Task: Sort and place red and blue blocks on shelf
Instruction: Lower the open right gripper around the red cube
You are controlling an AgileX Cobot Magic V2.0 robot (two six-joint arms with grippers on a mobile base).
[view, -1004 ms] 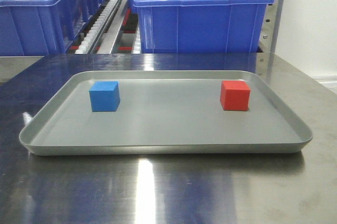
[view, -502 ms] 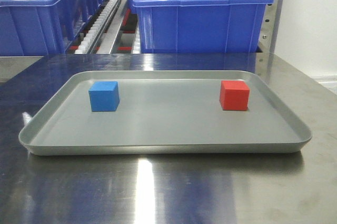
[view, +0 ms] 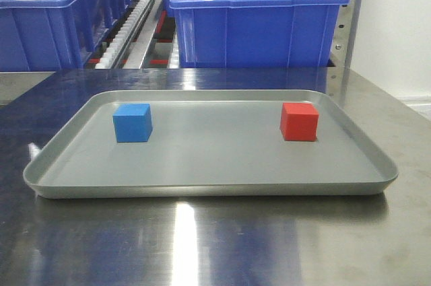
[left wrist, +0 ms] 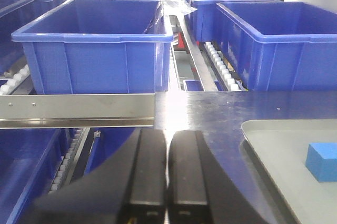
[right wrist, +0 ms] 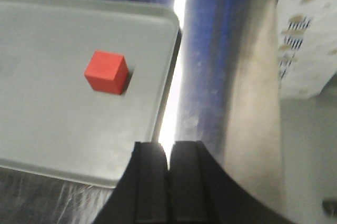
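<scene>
— Two cubes, both on the grey tray [view: 202, 188]. The blue block [view: 133, 122] sits toward its left end and the red block [view: 299, 122] toward its right, well apart, each flat on a face.
— And the pincers?
— The left gripper [left wrist: 168, 139] has its fingers pressed together, empty, near the left end of the steel table [view: 202, 245]. The blue block lies ahead, off to its right. The right gripper [right wrist: 169, 153] is likewise closed on nothing, just off the tray's right rim, with the red block ahead and to its left.
— How will the blocks handle?
— I'd judge them light, rigid and matte, so neither slippery nor fragile. The flat parallel sides suit a centred pinch across two opposite faces, from above. The jaws must part first.
— Where do they go?
— On the shelf [view: 131, 30] behind the table, where roller tracks run between big blue bins [view: 256, 23].
— Any labels?
— None readable on the blocks, tray or bins.
</scene>
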